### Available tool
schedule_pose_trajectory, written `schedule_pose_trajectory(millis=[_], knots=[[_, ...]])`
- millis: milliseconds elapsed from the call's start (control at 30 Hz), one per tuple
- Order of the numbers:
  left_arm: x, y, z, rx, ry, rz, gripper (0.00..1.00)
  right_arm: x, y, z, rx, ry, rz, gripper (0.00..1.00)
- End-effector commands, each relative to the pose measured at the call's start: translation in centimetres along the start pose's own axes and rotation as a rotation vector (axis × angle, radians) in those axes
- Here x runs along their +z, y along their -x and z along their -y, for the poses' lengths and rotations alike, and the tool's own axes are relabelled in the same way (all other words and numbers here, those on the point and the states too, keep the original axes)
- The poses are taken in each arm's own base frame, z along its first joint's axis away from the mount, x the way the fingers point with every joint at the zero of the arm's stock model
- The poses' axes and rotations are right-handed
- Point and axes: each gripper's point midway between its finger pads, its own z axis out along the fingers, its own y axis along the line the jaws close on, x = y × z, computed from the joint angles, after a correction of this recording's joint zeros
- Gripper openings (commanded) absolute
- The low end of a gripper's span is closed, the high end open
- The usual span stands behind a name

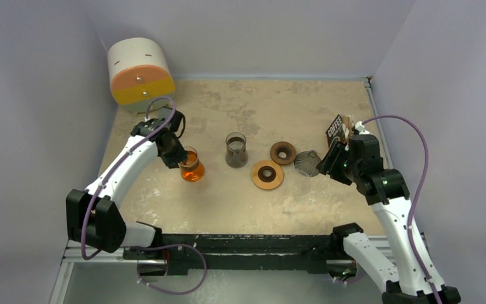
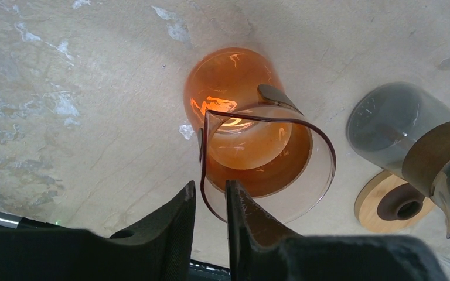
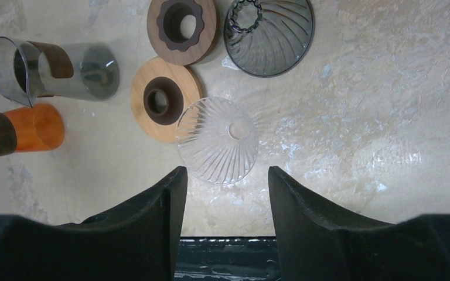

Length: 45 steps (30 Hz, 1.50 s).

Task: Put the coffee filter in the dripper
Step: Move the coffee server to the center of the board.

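Observation:
A clear ribbed dripper (image 3: 218, 140) lies on the table just ahead of my right gripper (image 3: 225, 170), which is open and holds nothing. A dark ribbed dripper (image 3: 269, 35) lies beyond it, and shows beside the right gripper (image 1: 326, 163) as a dark cone (image 1: 307, 163). No coffee filter is in view; a brown printed pack (image 1: 336, 130) stands behind the right gripper. My left gripper (image 2: 211, 184) straddles the rim of an orange glass carafe (image 2: 252, 146). Its jaws stand narrowly apart, with the glass wall between them.
A grey glass carafe (image 1: 236, 149) stands mid-table. A light wooden ring (image 1: 267, 174) and a dark wooden ring (image 1: 283, 152) lie between it and the drippers. A white and orange drum (image 1: 140, 69) sits at the back left corner. Walls close in on three sides.

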Motion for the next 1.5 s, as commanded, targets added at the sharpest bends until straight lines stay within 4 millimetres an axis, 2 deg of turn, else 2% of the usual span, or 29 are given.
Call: schedule_pose_trajectory(millis=[0,267,667,900,1067,1200,1467], knots=[[0.2,0.2,0.0,0.026,-0.013,0.005,0.21,-0.8,0.2,0.5,-0.005,-0.014,0.022,0.57],[-0.1,0.1,-0.2,0.051,-0.018,0.007,0.0,-1.1,0.2,0.6,-0.004,-0.014,0.03,0.57],[-1.5,-1.2,0.8,0.139,-0.15,-0.027,0.0,-1.8,0.4,0.4,-0.015,-0.002,0.04,0.57],[-2.9,-3.0,2.1,0.218,-0.261,-0.087,0.0,-2.3,0.7,-0.7,-0.035,0.047,0.036,0.56],[-3.8,-4.2,3.2,0.31,-0.264,-0.068,0.0,-2.9,1.9,-0.7,-0.059,0.043,0.086,0.56],[-4.4,-5.2,4.0,0.354,-0.262,-0.06,0.0,-3.0,2.0,-1.1,-0.074,0.057,0.081,0.56],[-4.6,-7.5,5.2,0.422,-0.281,-0.082,0.0,-3.0,2.2,-1.9,-0.126,0.092,0.064,0.56]])
